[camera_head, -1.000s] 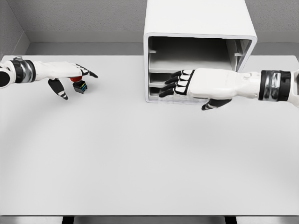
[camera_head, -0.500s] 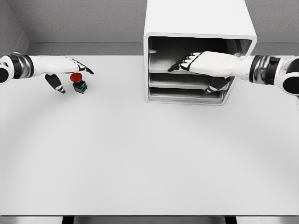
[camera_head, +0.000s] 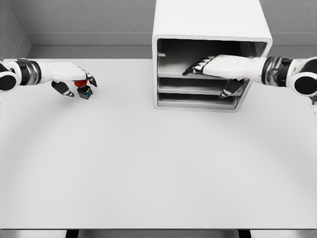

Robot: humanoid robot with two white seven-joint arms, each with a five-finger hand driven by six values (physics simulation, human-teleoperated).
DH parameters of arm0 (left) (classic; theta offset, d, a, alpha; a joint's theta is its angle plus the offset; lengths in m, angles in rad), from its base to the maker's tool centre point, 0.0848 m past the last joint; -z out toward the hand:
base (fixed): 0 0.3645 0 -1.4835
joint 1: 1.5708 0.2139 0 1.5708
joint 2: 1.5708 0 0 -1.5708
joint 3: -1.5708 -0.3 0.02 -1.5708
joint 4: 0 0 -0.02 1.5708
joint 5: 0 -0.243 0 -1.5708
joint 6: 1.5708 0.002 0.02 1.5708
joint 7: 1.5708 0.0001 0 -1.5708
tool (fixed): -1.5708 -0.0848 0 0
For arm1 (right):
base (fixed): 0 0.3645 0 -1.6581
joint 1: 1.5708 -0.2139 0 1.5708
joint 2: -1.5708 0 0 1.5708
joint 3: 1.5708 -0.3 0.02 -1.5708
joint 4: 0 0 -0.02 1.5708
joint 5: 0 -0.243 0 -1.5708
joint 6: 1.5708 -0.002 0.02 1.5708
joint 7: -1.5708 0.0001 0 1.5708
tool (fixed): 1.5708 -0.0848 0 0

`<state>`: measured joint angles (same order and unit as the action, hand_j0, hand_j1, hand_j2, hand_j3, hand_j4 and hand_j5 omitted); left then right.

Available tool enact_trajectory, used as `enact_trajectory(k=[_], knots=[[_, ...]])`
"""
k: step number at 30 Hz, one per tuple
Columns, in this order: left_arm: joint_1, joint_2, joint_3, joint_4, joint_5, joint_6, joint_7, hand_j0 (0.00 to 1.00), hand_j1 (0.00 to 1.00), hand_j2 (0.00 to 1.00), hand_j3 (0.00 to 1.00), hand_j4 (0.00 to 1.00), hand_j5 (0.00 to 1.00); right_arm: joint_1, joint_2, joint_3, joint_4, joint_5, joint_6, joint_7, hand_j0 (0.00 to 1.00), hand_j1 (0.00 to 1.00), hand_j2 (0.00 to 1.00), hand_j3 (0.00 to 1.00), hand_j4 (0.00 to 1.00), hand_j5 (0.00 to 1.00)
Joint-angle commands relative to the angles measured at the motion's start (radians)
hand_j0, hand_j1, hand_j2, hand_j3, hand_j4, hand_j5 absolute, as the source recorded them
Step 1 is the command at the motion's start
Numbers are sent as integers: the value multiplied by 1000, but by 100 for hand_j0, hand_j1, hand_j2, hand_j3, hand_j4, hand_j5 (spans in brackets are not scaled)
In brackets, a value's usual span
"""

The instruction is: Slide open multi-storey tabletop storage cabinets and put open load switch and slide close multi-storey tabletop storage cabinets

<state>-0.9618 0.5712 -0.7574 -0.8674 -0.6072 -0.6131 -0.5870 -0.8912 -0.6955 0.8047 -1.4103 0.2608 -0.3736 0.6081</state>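
The load switch [camera_head: 85, 92], a small black box with a red button and coloured stripes, stands on the table at the far left. My left hand [camera_head: 77, 82] sits right over it, covering most of the red button. Its fingers curve down past the far side and its thumb is still off the box. The white multi-storey cabinet [camera_head: 210, 22] stands at the back centre. Its top bay [camera_head: 173, 57] gapes dark and holds nothing, with two shallow drawers [camera_head: 198, 94] below. My right hand [camera_head: 203, 67] reaches flat into that top bay, fingers stretched, thumb hanging over the drawers.
The white table [camera_head: 148, 163] runs wide toward the front edge. A grey wall [camera_head: 89, 20] closes the back, with a corner at the far left behind the left arm.
My right hand rose from in front of the lower drawers and went into the top bay. My left hand dropped lower onto the switch and its fingers curled in.
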Motion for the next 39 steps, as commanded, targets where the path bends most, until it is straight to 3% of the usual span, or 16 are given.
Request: enact_trajectory(k=[1,7,11,15,20,26,30,35,39], knots=[[0,-7,0,1,3,2,1,69,69,69,69,69,69,0,5,22,-19,9,-11,3,100,100,100,100,100,100],[-2,-27,1,1,-17,2,1,67,67,67,67,67,67,-9,-2,44,-70,9,-24,3,100,100,100,100,100,100],[0,-24,1,1,-19,2,1,55,55,55,55,55,55,0,-45,34,-139,3,-44,3,100,100,100,100,100,100],[0,-16,1,1,-19,2,1,54,54,54,54,54,54,5,-65,33,-179,0,-70,3,100,100,100,100,100,100],[0,-16,0,1,-39,2,1,42,42,42,42,42,42,15,-85,30,-190,-2,-111,3,100,100,100,100,100,100],[-6,-8,0,-15,-36,2,1,39,39,39,39,39,39,37,-124,24,-222,-3,-148,3,100,100,100,100,100,100],[0,68,1,-202,-20,2,3,34,34,34,34,34,34,49,-128,24,-236,-3,-171,3,100,100,100,100,100,100],[6,203,1,-456,79,2,1,34,34,34,34,34,34,97,-171,-27,-274,-3,-206,3,100,100,100,100,100,100],[8,260,3,-535,150,2,1,33,33,33,33,33,33,107,-173,-32,-289,-3,-223,3,100,100,100,100,100,100]])
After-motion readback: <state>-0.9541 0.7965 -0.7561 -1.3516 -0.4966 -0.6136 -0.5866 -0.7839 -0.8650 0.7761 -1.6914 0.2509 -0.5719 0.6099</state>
